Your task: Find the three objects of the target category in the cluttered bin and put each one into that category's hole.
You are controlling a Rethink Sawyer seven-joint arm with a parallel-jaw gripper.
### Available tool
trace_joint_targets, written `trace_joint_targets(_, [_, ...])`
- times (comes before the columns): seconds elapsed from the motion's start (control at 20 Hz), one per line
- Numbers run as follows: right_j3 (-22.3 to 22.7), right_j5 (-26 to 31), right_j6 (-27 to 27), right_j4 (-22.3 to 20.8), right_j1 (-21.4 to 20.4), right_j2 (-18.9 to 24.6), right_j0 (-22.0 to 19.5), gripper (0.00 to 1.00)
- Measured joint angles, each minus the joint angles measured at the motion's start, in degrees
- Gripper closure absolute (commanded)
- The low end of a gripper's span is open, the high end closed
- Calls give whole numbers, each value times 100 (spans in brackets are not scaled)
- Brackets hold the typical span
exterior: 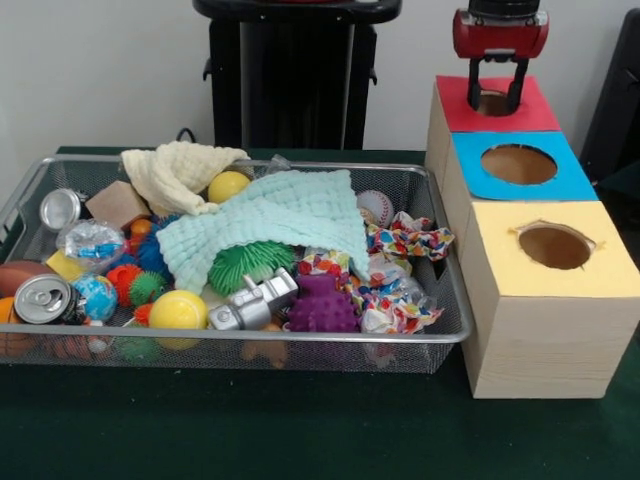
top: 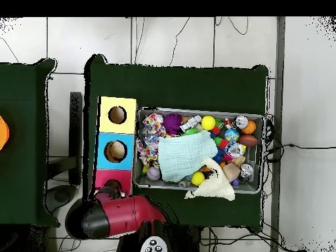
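The wire mesh bin (exterior: 300,340) lies on the green table, full of clutter; in the overhead view its rim (top: 197,110) shows too. No soft animal toy shows clearly in it; two cloths cover part of the contents. The red-topped box (exterior: 540,115) stands at the far end of the box row, with its round hole (exterior: 493,103). My gripper (exterior: 495,88) hangs right over that hole, fingers apart with nothing between them. In the overhead view the red arm (top: 125,213) reaches the red top (top: 104,176) and partly hides the hole.
The blue-topped hole (exterior: 518,164) and yellow-topped hole (exterior: 554,246) are beside the bin. The bin holds a teal cloth (exterior: 270,225), a cream cloth (exterior: 180,172), a silver toy robot (exterior: 252,303), purple (exterior: 322,308) and green (exterior: 250,265) spiky balls and a can (exterior: 42,298).
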Motion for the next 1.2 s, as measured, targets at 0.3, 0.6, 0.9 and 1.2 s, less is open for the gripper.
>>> trace_joint_targets(0.3, [197,285,0,-85,-318,46,-257,0])
trace_joint_targets(0.6, [520,946,1,-352,-919,-53,-781,0])
trace_joint_targets(0.9, [734,1056,0,-693,-1111,-50,-1099,0])
trace_joint_targets(1.2, [806,1045,0,-1033,-1046,-22,-1449,0])
